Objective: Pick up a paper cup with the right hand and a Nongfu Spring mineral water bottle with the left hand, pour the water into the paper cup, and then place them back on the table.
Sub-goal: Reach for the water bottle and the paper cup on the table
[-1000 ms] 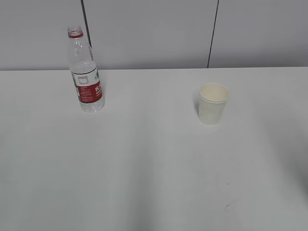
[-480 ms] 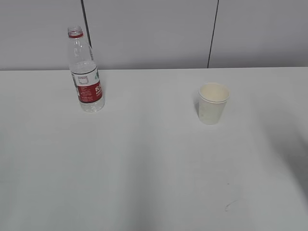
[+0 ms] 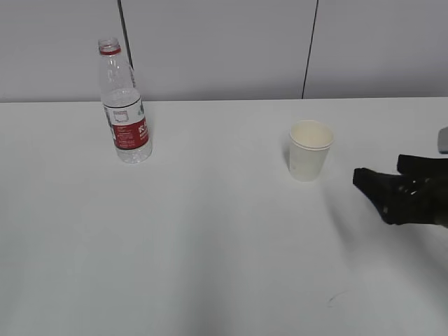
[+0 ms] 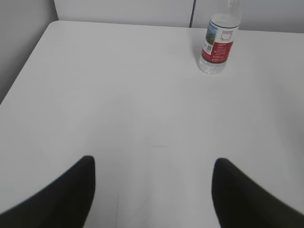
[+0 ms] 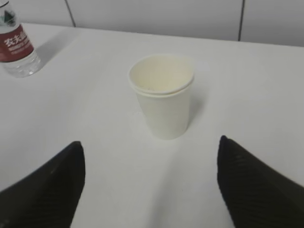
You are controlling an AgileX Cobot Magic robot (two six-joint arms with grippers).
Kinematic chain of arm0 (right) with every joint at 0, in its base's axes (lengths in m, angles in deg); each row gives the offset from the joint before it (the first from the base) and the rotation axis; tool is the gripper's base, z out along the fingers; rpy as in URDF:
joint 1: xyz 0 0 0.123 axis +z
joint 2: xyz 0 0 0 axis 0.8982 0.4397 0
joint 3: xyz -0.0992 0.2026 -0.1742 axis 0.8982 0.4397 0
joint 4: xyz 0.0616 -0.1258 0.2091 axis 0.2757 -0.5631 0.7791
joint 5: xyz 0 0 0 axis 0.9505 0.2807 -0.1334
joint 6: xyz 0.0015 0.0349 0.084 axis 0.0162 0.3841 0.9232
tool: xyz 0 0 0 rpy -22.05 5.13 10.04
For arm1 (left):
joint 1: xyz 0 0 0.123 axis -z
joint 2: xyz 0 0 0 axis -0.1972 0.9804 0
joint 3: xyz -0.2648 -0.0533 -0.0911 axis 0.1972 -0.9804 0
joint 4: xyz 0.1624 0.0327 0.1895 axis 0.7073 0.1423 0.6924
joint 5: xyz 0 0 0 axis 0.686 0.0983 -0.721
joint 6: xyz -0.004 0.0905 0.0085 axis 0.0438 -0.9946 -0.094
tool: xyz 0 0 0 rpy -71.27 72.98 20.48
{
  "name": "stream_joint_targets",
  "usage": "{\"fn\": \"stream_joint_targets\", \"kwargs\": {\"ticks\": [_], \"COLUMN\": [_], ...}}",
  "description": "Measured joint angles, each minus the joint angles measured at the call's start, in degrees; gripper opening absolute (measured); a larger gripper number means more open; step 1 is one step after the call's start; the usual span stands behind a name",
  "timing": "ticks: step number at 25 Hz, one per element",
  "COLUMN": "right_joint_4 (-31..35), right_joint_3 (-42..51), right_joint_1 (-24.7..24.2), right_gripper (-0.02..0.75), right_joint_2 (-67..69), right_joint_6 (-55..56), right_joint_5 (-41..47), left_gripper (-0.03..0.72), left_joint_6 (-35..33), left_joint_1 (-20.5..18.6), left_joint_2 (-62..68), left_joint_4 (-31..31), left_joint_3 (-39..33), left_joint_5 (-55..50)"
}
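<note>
The paper cup [image 3: 310, 150] stands upright on the white table [image 3: 210, 238], right of centre; it also shows in the right wrist view [image 5: 163, 95]. The Nongfu Spring bottle [image 3: 124, 105] stands upright at the back left, uncapped, and shows in the left wrist view [image 4: 218, 42] and the right wrist view [image 5: 16, 45]. My right gripper [image 3: 381, 169] is open and empty, just right of the cup and apart from it; in its own view [image 5: 149, 149] the cup stands ahead between the fingers. My left gripper [image 4: 152, 164] is open and empty, well short of the bottle, and out of the exterior view.
A grey panelled wall [image 3: 224, 49] with dark vertical seams runs behind the table. The table's left edge [image 4: 28, 71] shows in the left wrist view. A small dark scuff [image 3: 334, 299] marks the table near the front.
My right gripper has come into the exterior view from the right edge, toward the cup. The cup and the bottle have not moved.
</note>
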Motion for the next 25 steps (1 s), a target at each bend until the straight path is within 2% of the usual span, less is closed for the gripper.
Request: {"fn": "stream_joint_targets", "kwargs": {"ticks": [6, 15, 25], "right_joint_4": [-2.99, -2.50, -3.49], "right_joint_3": [-2.22, -12.16, -21.41], "right_joint_1": [0.00, 0.00, 0.00], "right_gripper": [0.660, 0.661, 0.661], "right_joint_2": [10.94, 24.96, 35.07], "right_joint_6": [-3.50, -8.70, -9.24], "right_joint_5": [-10.66, -14.76, -17.60], "left_gripper": [0.464, 0.464, 0.464], "left_joint_6": [0.00, 0.00, 0.00], "left_joint_1": [0.00, 0.00, 0.00], "left_joint_2": [0.00, 0.00, 0.00], "left_joint_4": [-0.06, -0.16, -0.25], "left_joint_3": [0.00, 0.00, 0.00], "left_joint_5": [0.00, 0.00, 0.00]}}
